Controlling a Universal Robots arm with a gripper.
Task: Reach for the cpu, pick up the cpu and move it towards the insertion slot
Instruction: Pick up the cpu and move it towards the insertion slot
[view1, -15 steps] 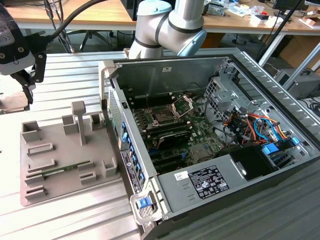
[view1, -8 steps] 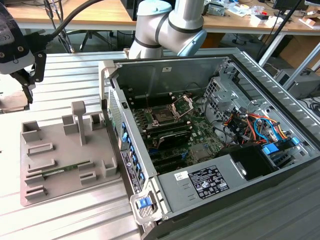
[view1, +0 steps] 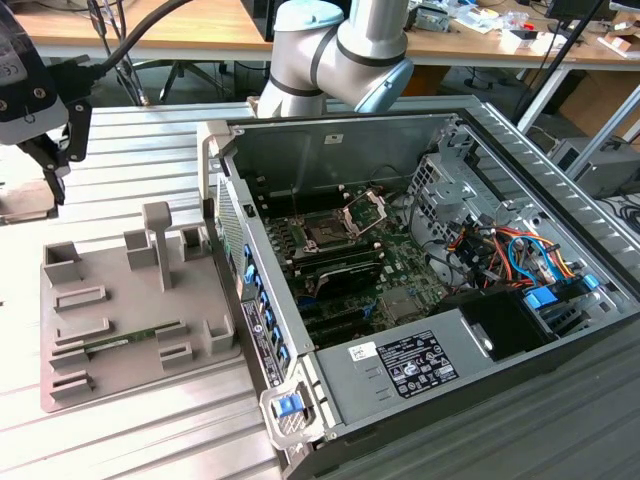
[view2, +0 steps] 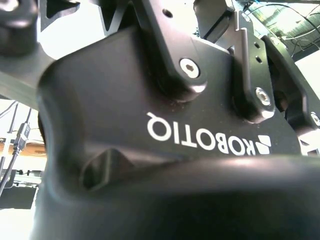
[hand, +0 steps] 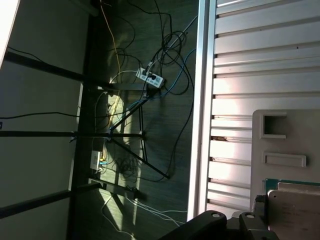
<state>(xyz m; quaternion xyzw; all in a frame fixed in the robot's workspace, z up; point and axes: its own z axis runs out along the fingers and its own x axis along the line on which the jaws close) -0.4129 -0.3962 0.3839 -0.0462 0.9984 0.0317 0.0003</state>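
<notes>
The case (view1: 330, 150) holds the slot (view1: 325, 235). The first wrist view adds the cpu (hand: 296, 215) by the tray (hand: 305, 145). I cannot tell whether my gripper (view1: 52, 165) is spread.

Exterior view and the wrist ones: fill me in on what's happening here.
The robot arm is working beside an open computer case. Its gripper is at the exterior view's far left, over the slatted table past the grey tray, far from the insertion slot, whose metal frame is flipped open. In the first wrist view the cpu shows close against the gripper's dark parts; whether it is gripped cannot be told.
</notes>
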